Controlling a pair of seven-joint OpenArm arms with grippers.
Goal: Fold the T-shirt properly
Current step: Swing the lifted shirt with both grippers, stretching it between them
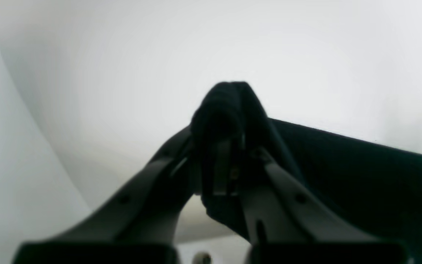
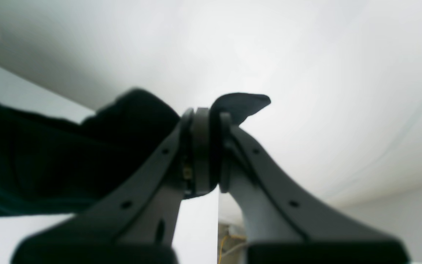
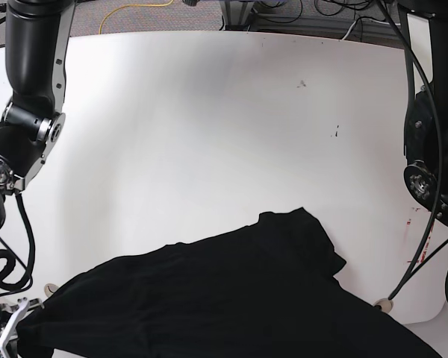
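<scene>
Both wrist views are soft and blurred, washed in bright diffuse light that turns the left tool (image 1: pixel 229 165), the right tool (image 2: pixel 205 154) and the T-shirt (image 3: pixel 224 298) into near-black silhouettes, while the base view is sharp, evenly lit, with the white bench (image 3: pixel 209 134) almost shadowless.

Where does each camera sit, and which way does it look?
Left wrist: behind the left claw, looking along its shut jaws, which pinch the T-shirt over the table.
Right wrist: behind the right claw, also shut on cloth.
Base: high above, looking down at the table; both arms show at the edges, and the right claw shows at the lower left corner.
Shared: all show the black T-shirt.
</scene>
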